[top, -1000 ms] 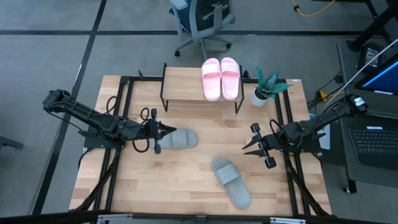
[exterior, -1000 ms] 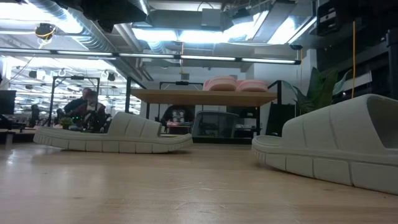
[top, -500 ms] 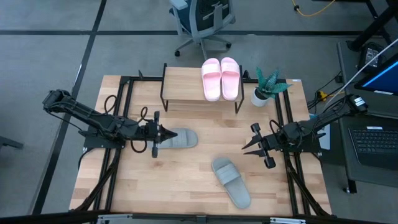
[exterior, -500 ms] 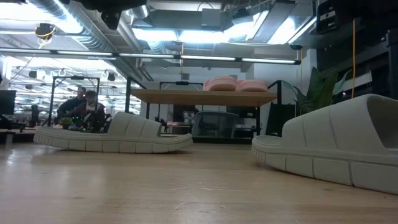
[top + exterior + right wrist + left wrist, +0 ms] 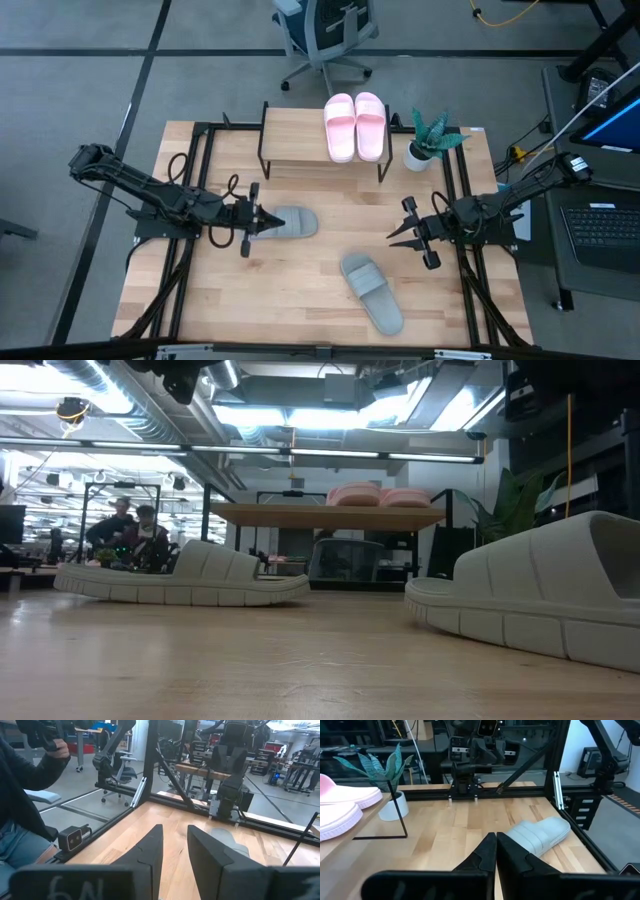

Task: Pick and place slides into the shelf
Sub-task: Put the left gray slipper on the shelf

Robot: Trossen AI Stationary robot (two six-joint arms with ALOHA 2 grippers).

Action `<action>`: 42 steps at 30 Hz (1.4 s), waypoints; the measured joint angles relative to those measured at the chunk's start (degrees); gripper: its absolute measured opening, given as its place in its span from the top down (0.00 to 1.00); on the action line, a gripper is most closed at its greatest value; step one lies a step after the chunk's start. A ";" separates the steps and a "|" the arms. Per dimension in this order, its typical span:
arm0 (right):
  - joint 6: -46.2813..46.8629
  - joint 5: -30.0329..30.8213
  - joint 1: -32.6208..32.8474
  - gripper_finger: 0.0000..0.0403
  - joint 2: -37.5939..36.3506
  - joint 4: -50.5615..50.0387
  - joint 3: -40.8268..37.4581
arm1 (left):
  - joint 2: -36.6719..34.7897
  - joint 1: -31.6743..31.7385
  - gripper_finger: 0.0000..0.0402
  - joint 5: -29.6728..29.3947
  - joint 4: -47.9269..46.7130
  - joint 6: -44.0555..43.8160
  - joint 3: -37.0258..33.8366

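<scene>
1. Grey-green foam is lying at two spots on the table (image 5: 200, 300): one grey slide (image 5: 284, 223) left of centre, and a second grey slide (image 5: 371, 292) nearer the front, right of centre.
2. Left gripper (image 5: 262, 217) is hanging over the heel end of the first grey slide with its fingers pressed together, holding nothing; the left wrist view shows the tips meeting above bare wood.
3. Pink slides (image 5: 354, 126) are sitting side by side on the right part of the shelf (image 5: 290, 135), leaving its left part free.
4. Right gripper (image 5: 400, 232) is waiting near the table's right edge, fingers partly apart and holding nothing.
5. Judged step: grasping the first grey slide. Opening the left fingers before descending, straddling the strap or one side wall, and closing gently should be helping, since soft foam is likely deforming under a hard pinch.
6. Compared with a second ago, the left gripper is reaching further over the slide's heel; both grey slides and the pink pair are lying unchanged, and the right gripper is holding nearly the same place.
</scene>
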 joint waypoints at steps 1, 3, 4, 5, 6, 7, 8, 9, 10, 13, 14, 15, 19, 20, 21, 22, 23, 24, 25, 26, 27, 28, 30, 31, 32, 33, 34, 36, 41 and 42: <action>0.00 0.00 0.00 0.78 0.00 0.00 -0.02 | 0.00 0.00 0.99 0.00 0.01 0.00 0.01; 0.00 0.00 0.00 0.78 0.00 0.00 0.00 | 0.00 0.00 0.99 0.00 -0.01 0.00 0.00; 0.16 0.00 0.00 0.78 0.00 0.01 -0.02 | 0.00 0.00 0.99 -0.02 -0.01 0.00 0.01; 0.42 0.01 -0.04 0.78 0.00 0.06 0.00 | 0.00 0.00 0.99 -0.02 -0.01 0.00 0.01; 1.07 0.24 -0.18 0.78 0.01 0.09 0.00 | 0.00 0.00 0.99 -0.02 -0.01 0.00 -0.01; 2.01 0.76 -0.37 0.78 0.17 0.14 0.00 | 0.00 0.00 0.99 -0.02 -0.03 0.00 0.00; 2.97 1.39 -0.60 0.78 0.39 0.12 -0.01 | 0.00 0.00 0.99 -0.02 -0.03 0.00 -0.01; 3.23 1.68 -0.84 0.78 0.59 -0.05 -0.02 | 0.00 0.00 0.99 -0.02 -0.03 0.00 0.00; 3.14 1.71 -1.08 0.78 0.82 -0.07 0.00 | 0.00 0.00 0.98 -0.02 -0.03 0.00 0.00; 1.63 1.68 -1.38 0.78 1.24 -0.23 0.34 | 0.00 0.00 0.98 -0.03 -0.03 0.02 0.00; 1.26 1.68 -1.38 0.78 1.28 -0.22 0.77 | 0.00 0.00 0.98 -0.03 -0.04 0.01 0.00; 0.62 1.68 -1.38 0.78 1.26 -0.12 1.17 | 0.00 0.00 0.98 -0.04 -0.03 0.02 -0.01; 0.22 1.64 -1.23 0.78 1.26 -0.09 2.88 | 0.00 0.00 0.98 -0.04 -0.05 0.02 0.00; 0.20 1.64 -1.09 0.78 1.27 -0.05 3.19 | 0.00 0.00 0.98 -0.04 -0.05 0.02 0.01; 0.15 1.65 -0.97 0.78 1.25 -0.04 3.36 | 0.00 0.00 0.98 -0.04 -0.05 0.02 -0.01; 0.12 1.63 -0.87 0.78 1.27 -0.10 3.46 | 0.00 0.00 0.98 -0.05 -0.05 0.02 0.00; 0.11 1.60 -0.90 0.78 1.27 -0.17 3.58 | 0.00 0.00 0.98 -0.04 -0.05 0.02 0.01; 0.04 1.57 -0.90 0.78 1.27 -0.14 3.63 | 0.00 0.00 0.98 -0.06 -0.05 0.02 -0.01; -0.09 1.69 -0.90 0.78 1.27 -0.07 3.65 | 0.00 0.00 0.98 -0.04 -0.05 0.02 0.01; -0.37 2.24 -0.90 0.78 1.27 -0.09 3.65 | 0.00 0.00 0.98 -0.06 -0.05 0.02 -0.01; -0.95 2.99 -0.90 0.78 1.27 -0.13 3.67 | 0.00 0.00 0.98 -0.06 -0.05 0.02 0.01; -1.31 3.68 -0.90 0.78 1.27 -0.13 3.65 | 0.00 0.00 0.98 -0.06 -0.05 0.02 0.01; -1.44 4.55 -0.90 0.78 1.27 -0.09 3.65 | 0.00 0.00 0.98 -0.06 -0.05 0.02 0.00; -1.44 4.68 -0.90 0.78 1.27 -0.11 3.66 | 0.00 0.02 0.98 -0.06 -0.05 0.02 0.00; -1.46 4.72 -0.90 0.78 1.30 -0.01 3.65 | 0.00 0.02 0.98 -0.06 -0.05 0.02 0.01; -1.38 4.72 -0.90 0.78 1.60 0.46 3.65 | 0.00 0.02 0.98 -0.06 -0.05 0.02 0.01; -1.34 5.01 -0.90 0.78 2.25 1.38 3.67 | 0.00 0.02 0.98 -0.06 -0.05 0.02 0.01; -2.01 6.81 -0.89 0.78 4.28 3.31 3.72 | 0.00 0.02 0.98 -0.06 -0.05 0.02 -0.01; -5.86 9.85 -0.94 0.78 13.23 1.96 8.92 | 0.00 0.02 0.98 -0.08 -0.05 0.02 0.01; -6.75 9.84 -0.94 0.78 15.19 1.57 10.72 | 0.00 0.02 0.98 -0.08 -0.05 0.02 -0.01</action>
